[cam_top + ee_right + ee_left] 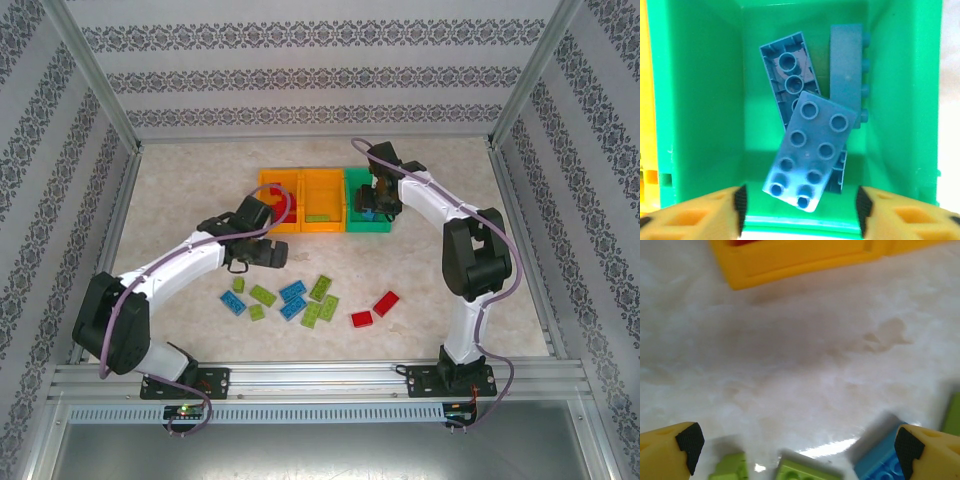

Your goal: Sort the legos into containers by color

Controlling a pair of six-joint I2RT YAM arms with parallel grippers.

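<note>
My right gripper (800,205) hangs over the green bin (705,100) at the right end of the row. Its jaws are spread and pinch nothing. Below them a blue brick (807,150) lies studs up, tilted across three other blue bricks (787,70) on the bin floor, with a gap on each side between it and my fingers. So I judge the step in hand to be the drop-off of blue.

To finish it well I would open fully, then rise straight up until my fingertips are above the rim before swinging away. The bins look light and are joined, so a finger catching the wall could drag the whole row.

My left gripper (795,442) is spread wide and empty, low over the worktop (800,365), with the wall of an orange bin (800,260) ahead of it. A blue lego (880,460) sits just beside its right pad (905,445), and a lime one (800,472) lies near the bottom edge between the fingers.

In the top view the loose legos (293,291) – blue, lime and two red (386,303) – lie in the middle of the worktop, in front of the bins. The cluster is tight, so I would take an outer piece first, square my jaws across its short sides and come down vertically so that no neighbour is nudged.
</note>
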